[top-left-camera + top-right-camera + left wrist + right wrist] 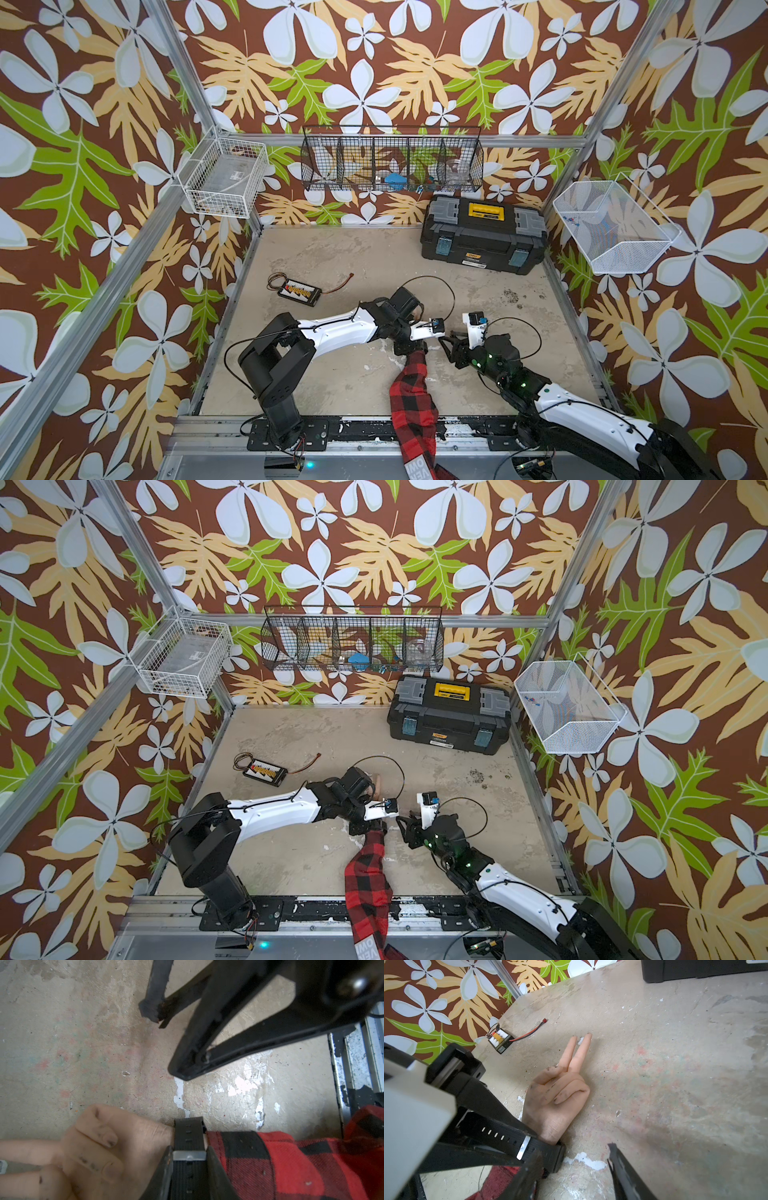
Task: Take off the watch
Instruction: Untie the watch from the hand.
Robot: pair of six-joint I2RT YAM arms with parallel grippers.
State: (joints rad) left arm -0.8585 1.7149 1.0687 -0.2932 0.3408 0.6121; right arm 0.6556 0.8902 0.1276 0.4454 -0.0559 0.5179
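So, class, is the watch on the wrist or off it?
On. The watch wraps the wrist between the dummy hand and the plaid sleeve.

Flat, soft light fills both top views; the table (332,257) reads pale, shadows faint, detail slightly soft throughout. Through the left wrist camera the watch (188,1138) strap looks crisp, the pale hand (99,1147) blurred, chipped paint (241,1084) glaring white.
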